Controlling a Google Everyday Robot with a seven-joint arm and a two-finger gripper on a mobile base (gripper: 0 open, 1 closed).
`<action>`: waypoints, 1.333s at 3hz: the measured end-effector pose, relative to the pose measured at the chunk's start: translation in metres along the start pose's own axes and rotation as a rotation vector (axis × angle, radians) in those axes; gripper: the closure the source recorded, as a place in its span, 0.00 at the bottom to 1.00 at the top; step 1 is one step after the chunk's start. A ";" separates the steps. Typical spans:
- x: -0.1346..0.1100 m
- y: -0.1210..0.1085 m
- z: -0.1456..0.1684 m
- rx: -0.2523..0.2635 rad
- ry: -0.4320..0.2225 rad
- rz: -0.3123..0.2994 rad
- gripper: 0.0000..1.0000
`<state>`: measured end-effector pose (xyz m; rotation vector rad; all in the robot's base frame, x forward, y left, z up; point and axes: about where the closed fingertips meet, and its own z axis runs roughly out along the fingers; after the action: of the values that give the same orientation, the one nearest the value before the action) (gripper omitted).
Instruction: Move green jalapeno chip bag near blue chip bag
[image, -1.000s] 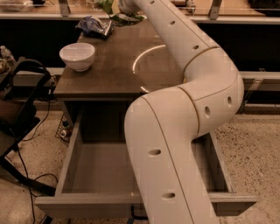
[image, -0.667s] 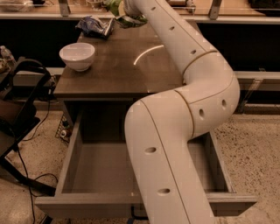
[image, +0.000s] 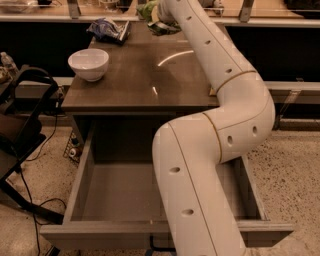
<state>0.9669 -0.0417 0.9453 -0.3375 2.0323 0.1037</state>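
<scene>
The gripper (image: 159, 12) is at the far green jalapeno chip bag (image: 146, 10), likely to bring it left toward the blue chip bag (image: 109, 30). I cannot tell its grip.

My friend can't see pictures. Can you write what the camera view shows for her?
A big white robot arm stretches across a brown table, its end effector at the far edge beside a green jalapeno chip bag. A blue chip bag lies to the left of it, a white bowl sits nearer, and an open drawer is below.
</scene>
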 end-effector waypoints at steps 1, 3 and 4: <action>0.014 0.004 0.011 -0.033 0.015 -0.006 1.00; 0.041 0.054 0.048 -0.129 0.047 -0.014 1.00; 0.043 0.056 0.050 -0.131 0.051 -0.015 0.84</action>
<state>0.9756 0.0143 0.8799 -0.4413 2.0783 0.2214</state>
